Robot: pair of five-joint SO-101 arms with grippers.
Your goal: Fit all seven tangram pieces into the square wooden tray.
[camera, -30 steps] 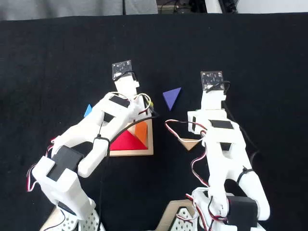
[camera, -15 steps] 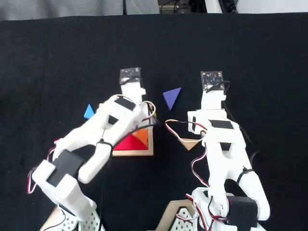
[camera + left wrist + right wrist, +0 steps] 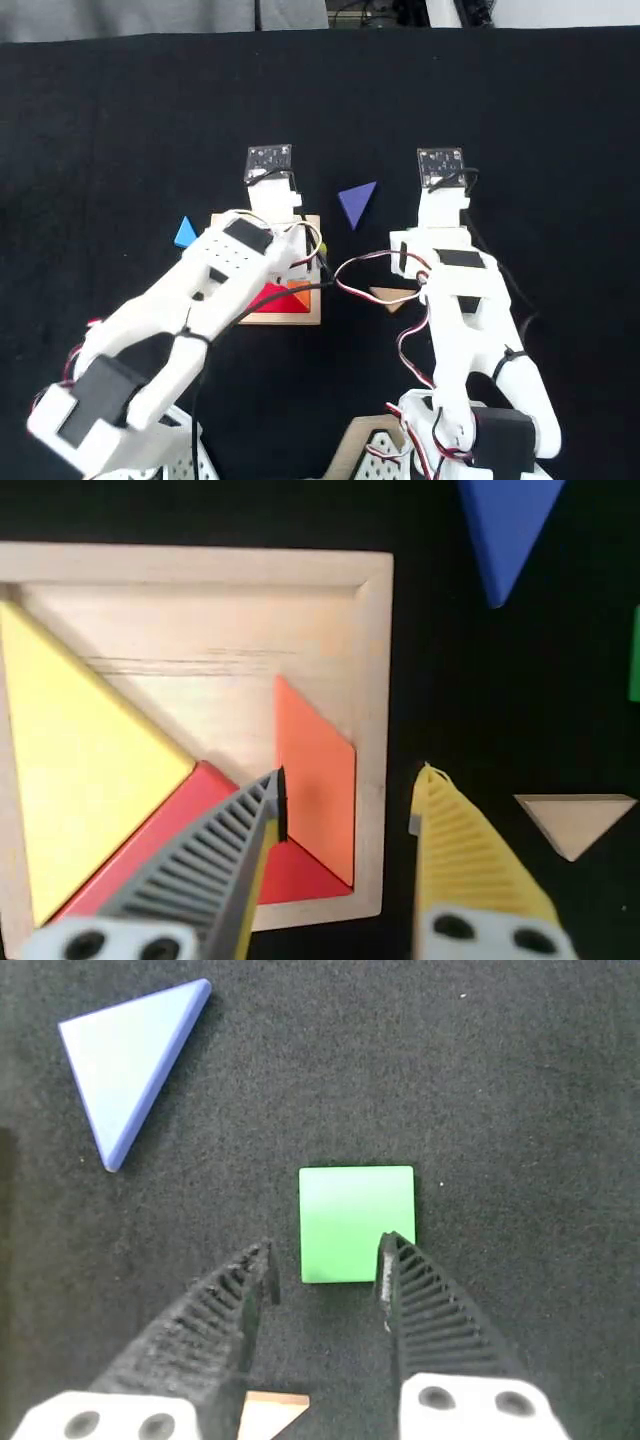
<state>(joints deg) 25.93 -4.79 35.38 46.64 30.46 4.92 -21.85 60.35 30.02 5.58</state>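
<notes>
High view: the square wooden tray (image 3: 308, 222) lies under the left arm. On the surface (image 3: 520, 120), the small blue triangle (image 3: 185, 232) sits beside the tray, with the large blue triangle (image 3: 356, 202) and wooden triangle (image 3: 392, 296) between the arms. Left wrist view: the left end effector (image 3: 350, 777) is spread and empty, straddling the tray rim. One finger is over the orange piece (image 3: 315, 790), probably to seat it. The yellow triangle (image 3: 80, 770) and red triangle (image 3: 155, 845) are already in the tray. Right wrist view: the right end effector (image 3: 327, 1257) is apart and gripping nothing. The green square (image 3: 357, 1222) begins between its fingertips, likely lined up for pickup.
</notes>
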